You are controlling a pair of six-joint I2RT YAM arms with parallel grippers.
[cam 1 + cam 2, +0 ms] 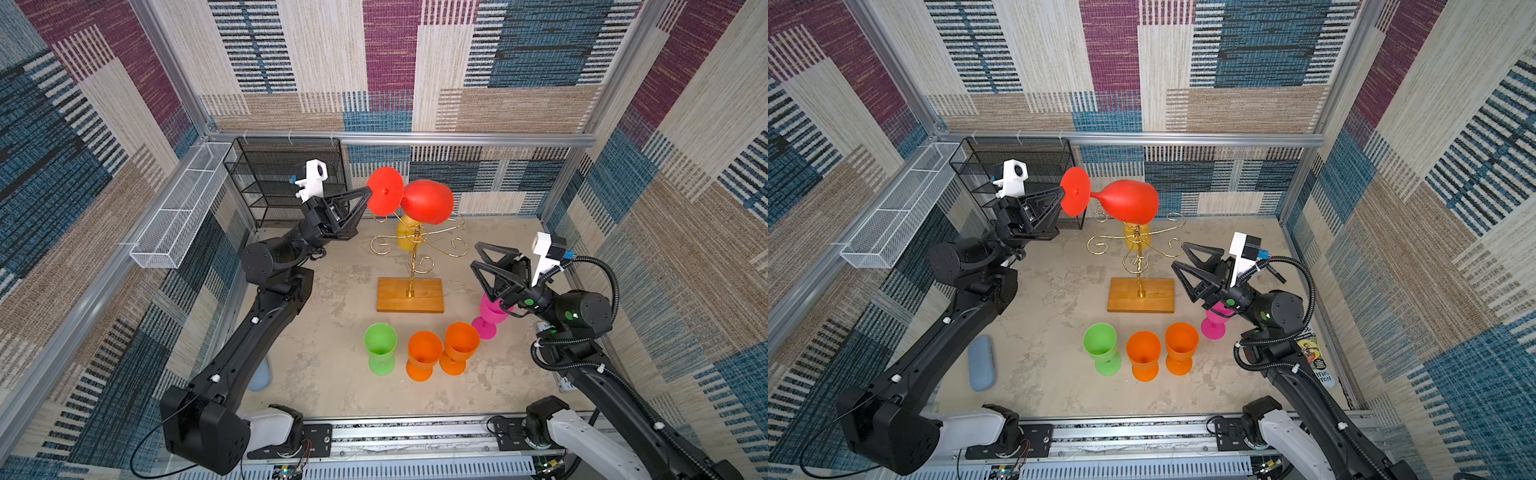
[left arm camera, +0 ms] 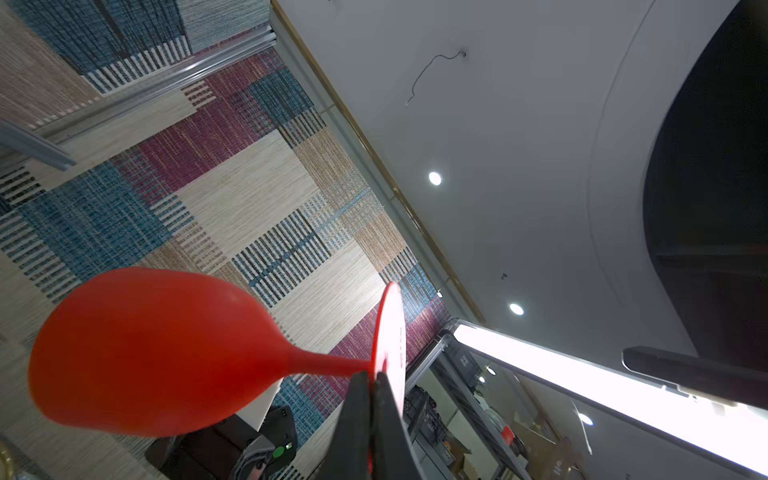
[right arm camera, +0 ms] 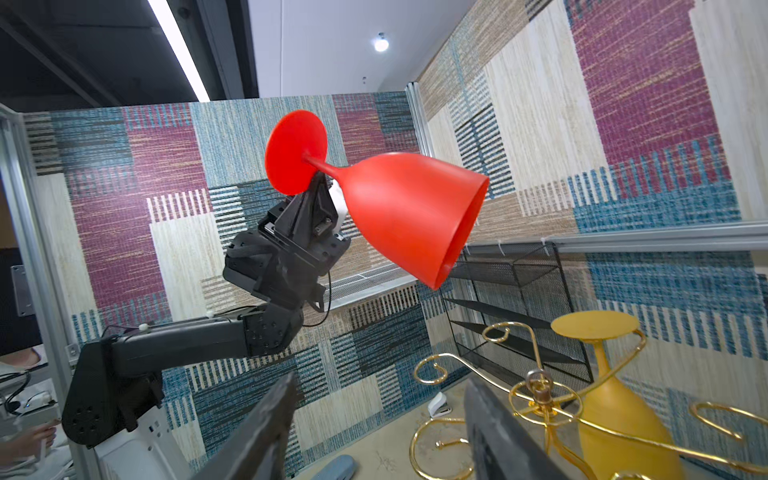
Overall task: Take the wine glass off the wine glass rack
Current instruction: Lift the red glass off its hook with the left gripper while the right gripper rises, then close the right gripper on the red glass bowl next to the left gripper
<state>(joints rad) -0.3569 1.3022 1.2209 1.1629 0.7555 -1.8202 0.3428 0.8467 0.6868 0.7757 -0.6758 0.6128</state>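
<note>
Left hand [image 1: 368,192] clamped on red wine glass [image 1: 426,206] foot; glass near-horizontal, mouth rightward; right hand [image 1: 476,254] apart.

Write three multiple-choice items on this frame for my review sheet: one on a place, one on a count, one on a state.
1. Where is the yellow plastic wine glass?
A. Hanging upside down on the gold wire rack with a wooden base
B. Inside the black mesh shelf
C. In the white wire basket

2. How many orange plastic goblets stand on the table?
A. One
B. Two
C. Three

3. The left end effector is:
A. Open and empty
B. Shut on the foot of the red plastic wine glass
C. Shut on the rack's pole

Answers:
1 A: the right wrist view shows it inverted among the scroll arms.
2 B: both top views show two side by side.
3 B: the left wrist view shows closed fingers pinching the foot's rim.
</note>
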